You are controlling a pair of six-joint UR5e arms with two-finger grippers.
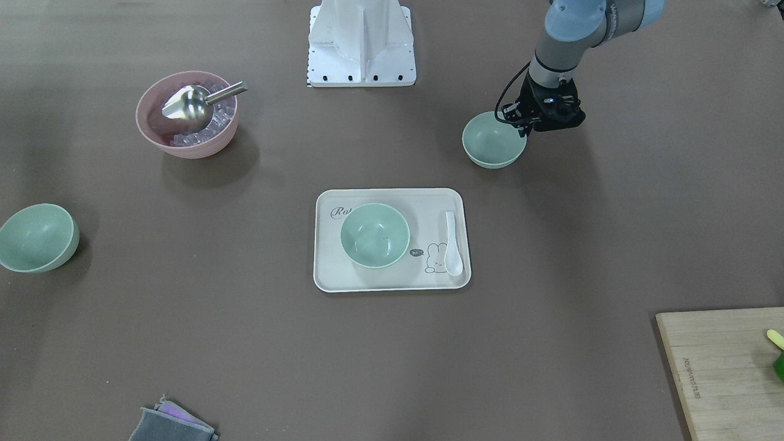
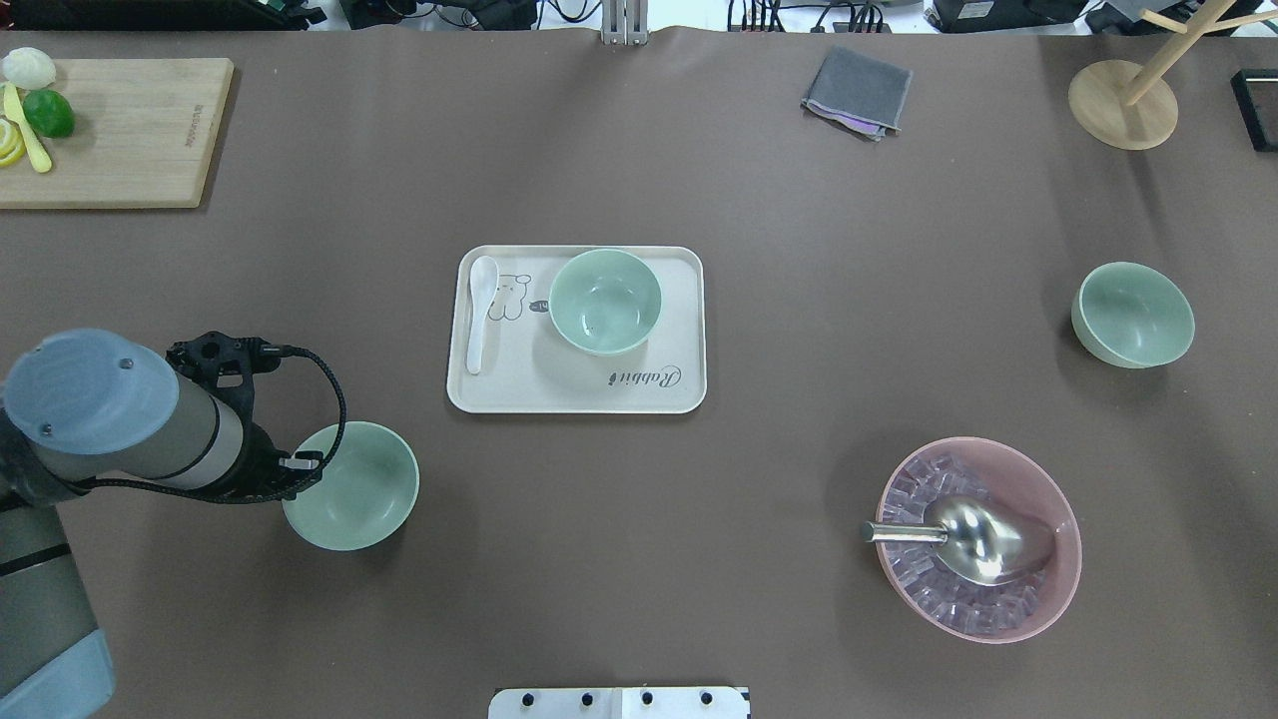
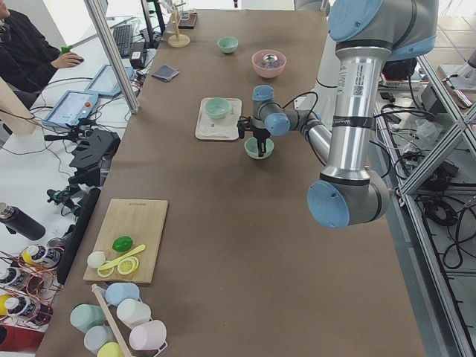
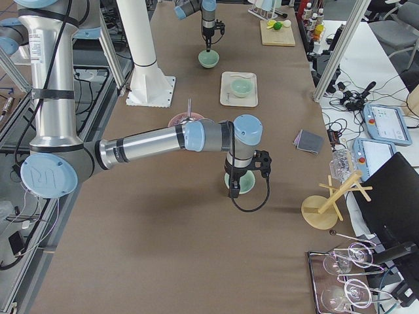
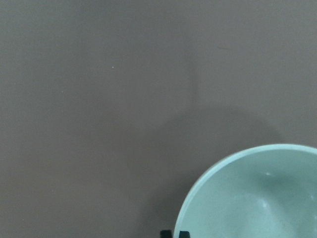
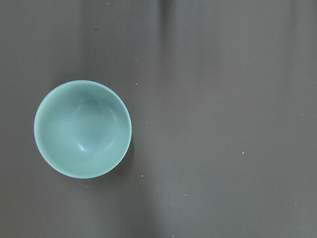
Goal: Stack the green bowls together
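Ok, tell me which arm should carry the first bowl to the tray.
Left. The left gripper sits at the rim of a green bowl near the tray; the right gripper hangs above the farther bowl.

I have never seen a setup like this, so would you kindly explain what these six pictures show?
This is a robot with two arms at a brown table. Four fixed cameras look from above, from opposite and from each table end; two more sit on the wrists. Three green bowls stand apart: the tray bowl on a cream tray beside a white spoon, the left bowl and the right bowl. The left tool is at the left bowl's rim and grips it. The right tool shows only in one side view. A pink bowl with a metal scoop, a cutting board and a cloth are also there.
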